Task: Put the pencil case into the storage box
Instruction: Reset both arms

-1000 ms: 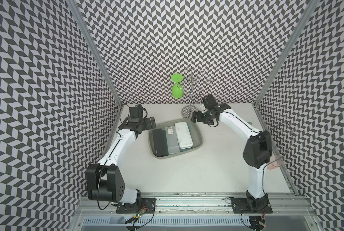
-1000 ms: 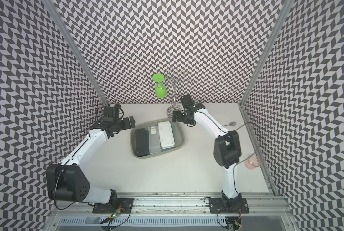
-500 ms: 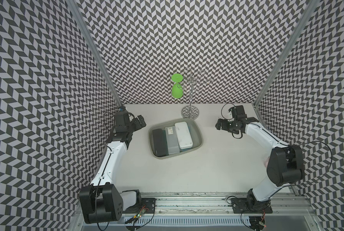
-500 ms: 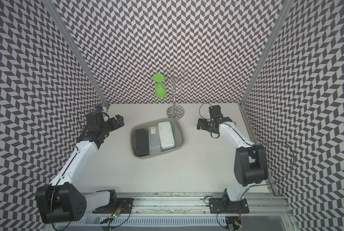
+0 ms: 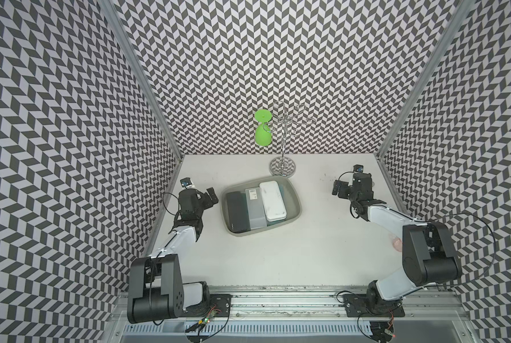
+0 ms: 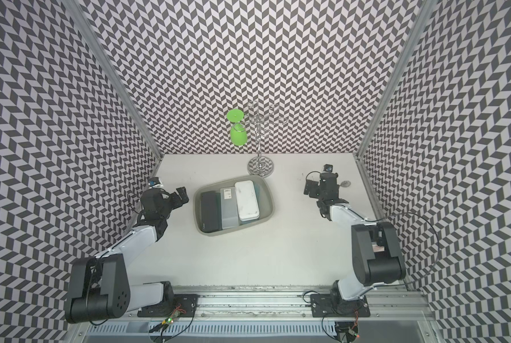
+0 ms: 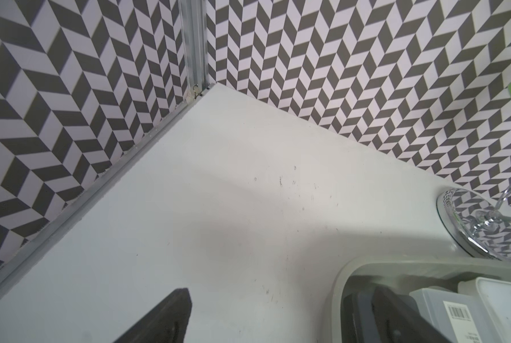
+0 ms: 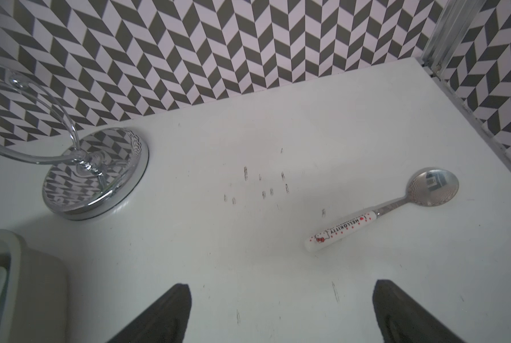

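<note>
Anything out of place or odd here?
A Hello Kitty spoon lies loose on the table ahead of the open right pincer, unrelated to pencil cases. In the storage box the white case seems to overlap the grey case. Nothing spilled.

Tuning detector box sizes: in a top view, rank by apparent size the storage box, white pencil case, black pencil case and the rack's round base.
1. storage box
2. white pencil case and black pencil case: about alike, not ranked
3. rack's round base, smallest
</note>
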